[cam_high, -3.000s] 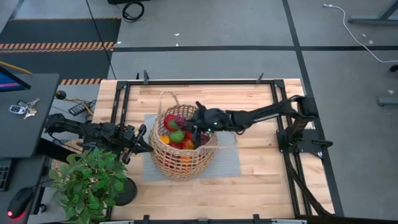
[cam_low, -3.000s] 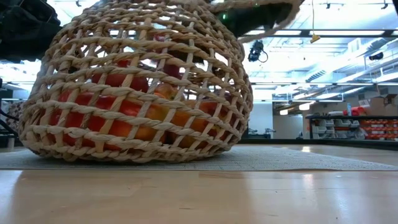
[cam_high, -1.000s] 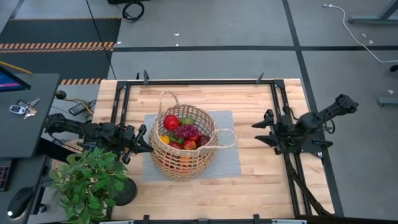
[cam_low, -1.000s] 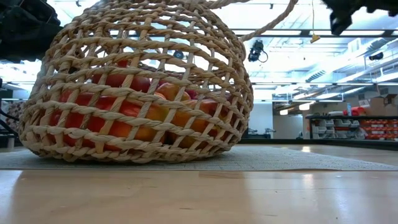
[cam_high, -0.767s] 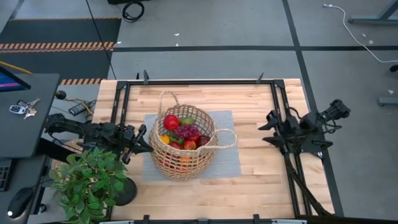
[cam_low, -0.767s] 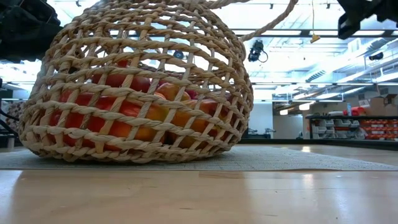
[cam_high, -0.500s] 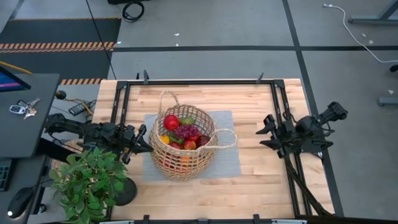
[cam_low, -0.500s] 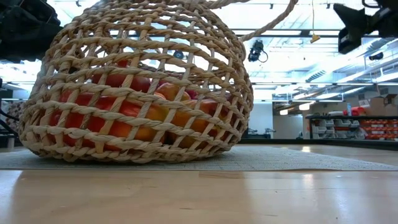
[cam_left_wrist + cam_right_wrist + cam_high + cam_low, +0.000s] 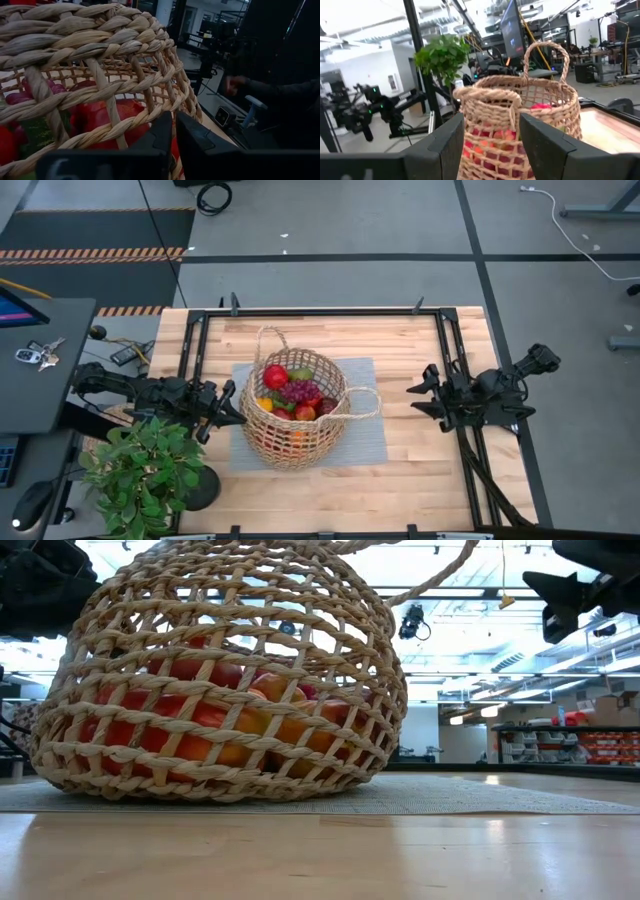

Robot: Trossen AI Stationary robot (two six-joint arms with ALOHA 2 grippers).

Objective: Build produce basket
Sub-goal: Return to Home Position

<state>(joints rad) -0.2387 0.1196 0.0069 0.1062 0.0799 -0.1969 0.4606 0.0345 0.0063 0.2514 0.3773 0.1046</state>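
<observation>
As fruit fills the basket, packing looks done; my right jaws apart at worktop edge, left jaws together.

I can read no text, label or number here; the pale lettering on a dark panel behind is too small for me.

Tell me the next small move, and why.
Probably draw the left pincer back from the basket. The produce sits inside, and the right pincer is open at the table's right edge, while the left one sits shut against the basket's left wall.
</observation>
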